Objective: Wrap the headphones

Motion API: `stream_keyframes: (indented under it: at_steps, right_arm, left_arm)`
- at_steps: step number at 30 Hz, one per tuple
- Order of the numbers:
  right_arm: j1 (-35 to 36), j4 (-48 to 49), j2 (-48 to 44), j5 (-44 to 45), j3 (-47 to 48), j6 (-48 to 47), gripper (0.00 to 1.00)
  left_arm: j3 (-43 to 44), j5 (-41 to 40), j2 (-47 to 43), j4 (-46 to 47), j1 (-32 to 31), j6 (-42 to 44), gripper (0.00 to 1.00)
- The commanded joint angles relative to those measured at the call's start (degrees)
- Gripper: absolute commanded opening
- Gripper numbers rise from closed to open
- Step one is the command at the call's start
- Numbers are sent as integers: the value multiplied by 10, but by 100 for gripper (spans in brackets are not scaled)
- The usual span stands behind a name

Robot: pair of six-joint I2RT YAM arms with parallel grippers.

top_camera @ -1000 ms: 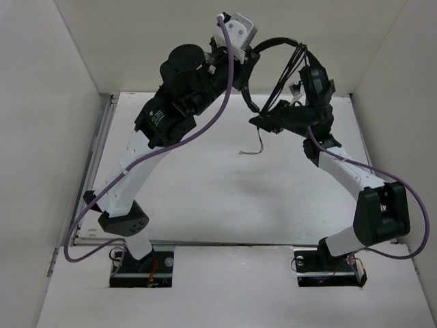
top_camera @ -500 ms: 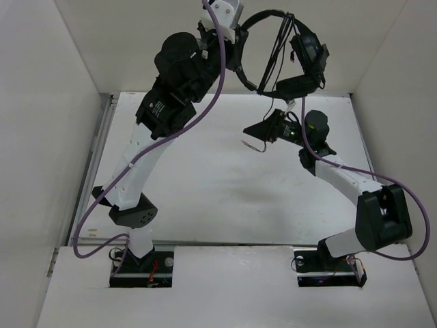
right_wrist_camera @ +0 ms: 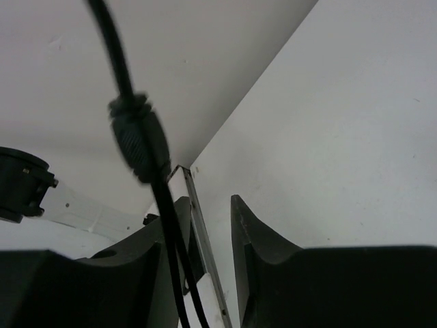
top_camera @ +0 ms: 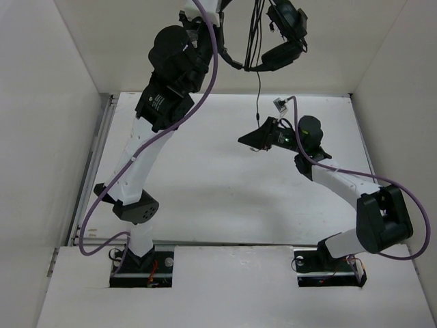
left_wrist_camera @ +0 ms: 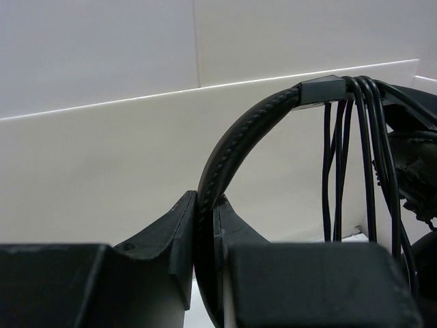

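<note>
The headphones (top_camera: 285, 19), judged light, are held high above the surface (top_camera: 205, 184) by their seemingly stiff headband (left_wrist_camera: 231, 145), pinched in the left jaws, while the limp, slippery cable (right_wrist_camera: 136, 140), best taken low, is seen hanging beside the spread, empty right jaws.

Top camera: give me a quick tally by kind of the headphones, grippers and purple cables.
Headphones: 1
Grippers: 2, left gripper and right gripper
Purple cables: 2
Total: 5
</note>
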Motion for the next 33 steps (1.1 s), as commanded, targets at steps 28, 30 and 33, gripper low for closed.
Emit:
stream_keyframes:
  at_steps: [28,30,33]
  right_arm:
    - [263,-679,-2,361,448,-873,0]
    - [264,-677,0,425,470,-937,0]
    - [249,-668,6,481,497,-996,0]
  left_arm:
    - [-129,-135,10,190,99,73,0]
    - [-158,-136,0,199,106,76,0]
    - [-194,-136,-15,204,114,77,0]
